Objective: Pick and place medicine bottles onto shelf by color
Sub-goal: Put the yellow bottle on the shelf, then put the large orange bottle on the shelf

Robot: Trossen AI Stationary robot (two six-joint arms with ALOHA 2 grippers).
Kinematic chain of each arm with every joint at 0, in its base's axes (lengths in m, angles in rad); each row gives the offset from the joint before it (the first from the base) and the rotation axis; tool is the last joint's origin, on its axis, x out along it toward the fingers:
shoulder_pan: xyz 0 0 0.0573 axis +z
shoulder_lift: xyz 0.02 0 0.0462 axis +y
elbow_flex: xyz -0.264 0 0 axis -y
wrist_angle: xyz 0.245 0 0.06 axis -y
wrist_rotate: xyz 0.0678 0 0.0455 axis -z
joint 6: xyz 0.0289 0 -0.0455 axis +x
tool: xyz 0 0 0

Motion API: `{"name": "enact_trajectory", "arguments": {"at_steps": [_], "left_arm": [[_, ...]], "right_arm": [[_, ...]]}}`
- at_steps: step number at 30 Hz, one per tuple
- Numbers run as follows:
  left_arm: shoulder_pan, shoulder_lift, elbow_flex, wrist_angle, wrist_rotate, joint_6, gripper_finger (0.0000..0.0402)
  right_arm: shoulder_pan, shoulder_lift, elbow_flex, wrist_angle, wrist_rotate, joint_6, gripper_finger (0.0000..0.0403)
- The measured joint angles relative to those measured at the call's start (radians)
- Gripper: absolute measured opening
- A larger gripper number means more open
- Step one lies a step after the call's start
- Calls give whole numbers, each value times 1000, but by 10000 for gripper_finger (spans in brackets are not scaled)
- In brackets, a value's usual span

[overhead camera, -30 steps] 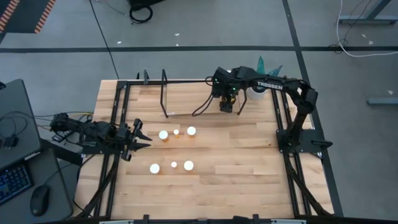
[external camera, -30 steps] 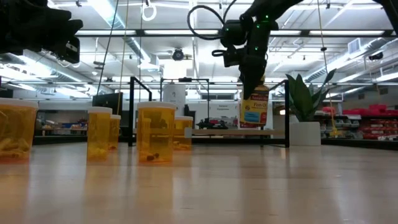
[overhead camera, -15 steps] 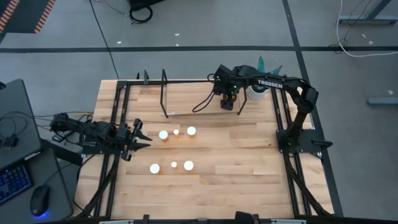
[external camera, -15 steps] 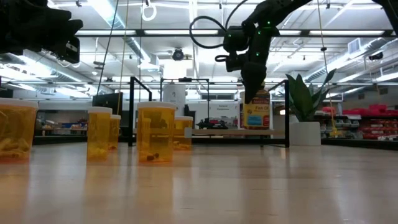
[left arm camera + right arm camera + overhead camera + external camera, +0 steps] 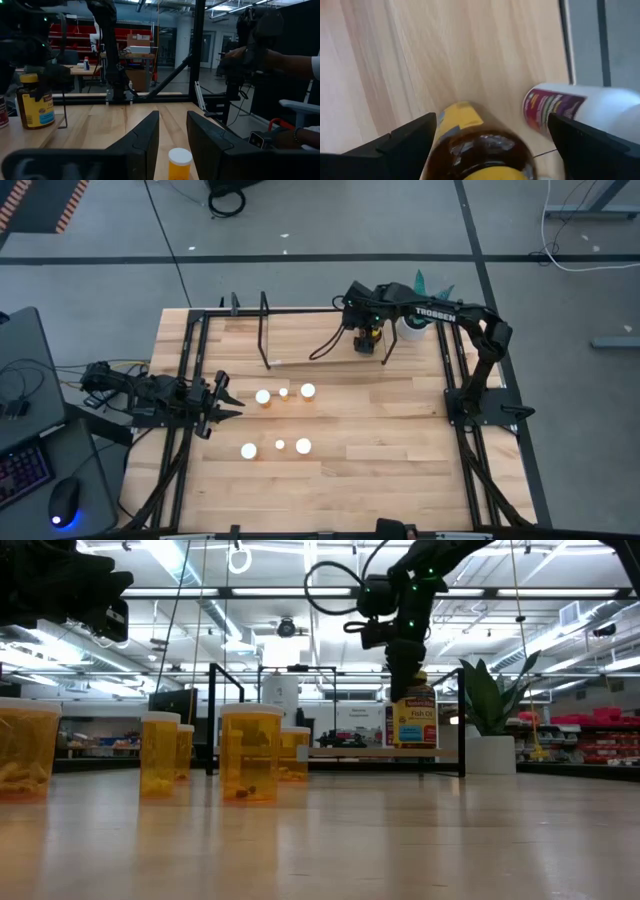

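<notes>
Placing step underway: right gripper is hanging over the shelf, fingers spread either side of the amber bottle, which is standing upright on the shelf board w/ the white bottle just beside it. Looks like a release. Next move, I'd say: lift straight up w/o clipping the yellow lid, then go for an orange bottle. Six of those are sitting on the table in front of the shelf; at least one is showing small bits inside, others I can't tell. Left gripper is waiting well off the shelf, jaws apart.

Right claw points down with fingers spread apart; left claw waits, fingers parted.
</notes>
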Motion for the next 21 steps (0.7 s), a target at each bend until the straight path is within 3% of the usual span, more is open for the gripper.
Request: {"name": "enact_trajectory", "arguments": {"at_steps": [12, 21], "left_arm": [[0, 0, 0, 0, 0, 0, 107], [0, 0, 0, 0, 0, 0, 107]], "right_arm": [[11, -1, 168, 11, -50, -36, 394], [42, -2, 222, 136, -209, -15, 394]]}}
